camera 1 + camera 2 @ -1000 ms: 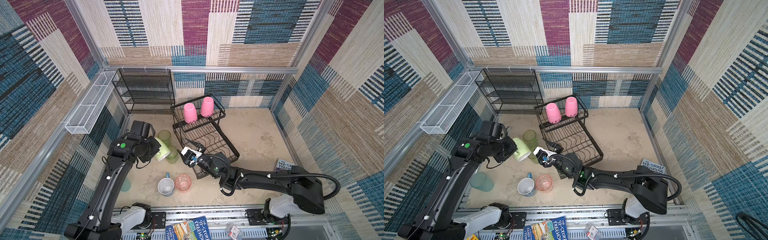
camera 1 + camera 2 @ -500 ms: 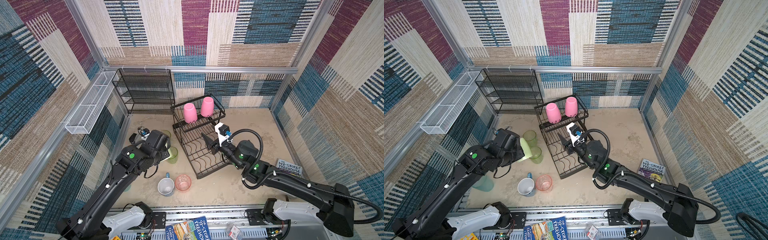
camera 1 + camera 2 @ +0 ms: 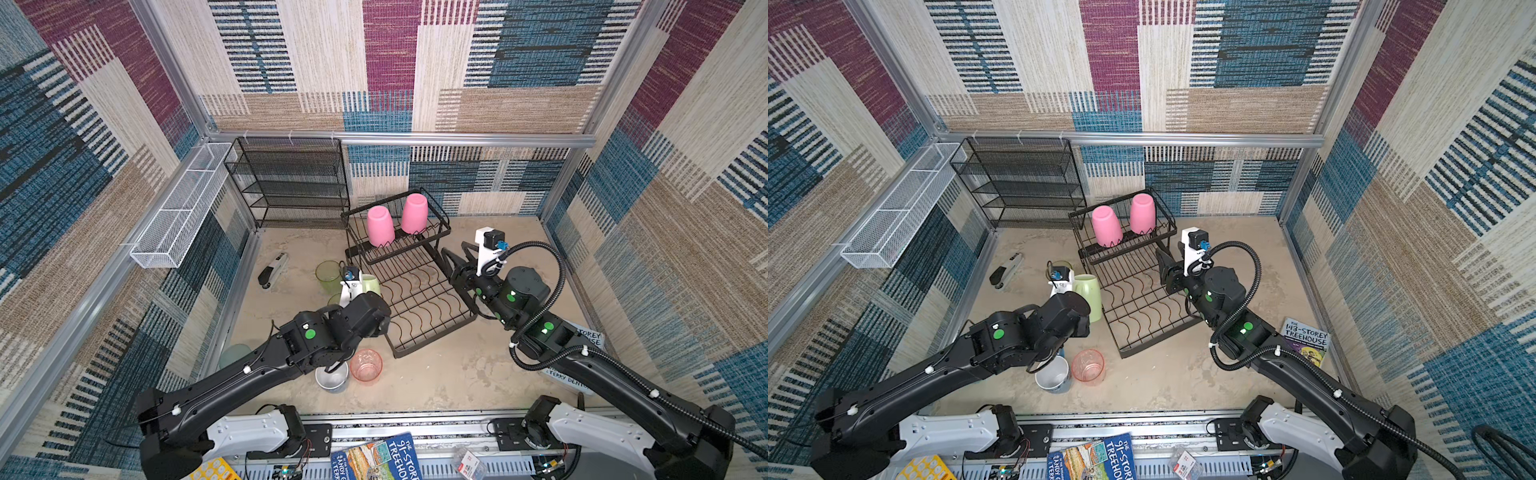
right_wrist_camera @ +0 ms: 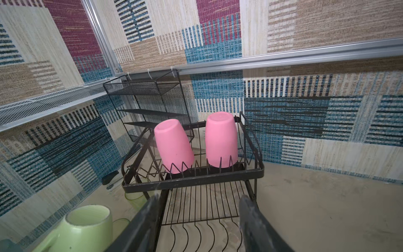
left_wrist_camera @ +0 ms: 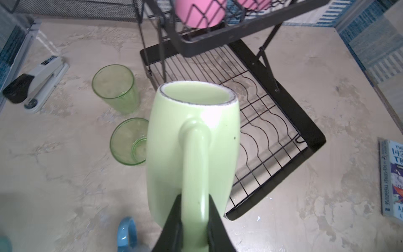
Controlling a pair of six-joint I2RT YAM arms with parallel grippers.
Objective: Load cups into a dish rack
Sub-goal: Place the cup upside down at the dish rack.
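While left tool (image 5: 194, 201) grips mug (image 5: 192, 131) | upper basket (image 4: 192, 180) — two pink tumblers (image 4: 174, 148)

A: What has the left gripper (image 5: 194, 220) got?
B: The pale-green mug (image 5: 168, 141), pinched by its handle, mouth pointing down, at the left edge of the dish rack (image 5: 309, 133).
A: And on the table?
B: Far clear-green tumbler (image 5: 115, 89) and near clear-green tumbler (image 5: 128, 141), upright, left of the rack. A stapler (image 5: 37, 83) farther left. The blue mug (image 5: 127, 229) nearest, only its handle showing.

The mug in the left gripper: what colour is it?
Pale green mug with a thin grey rim; clearest in the left wrist view.
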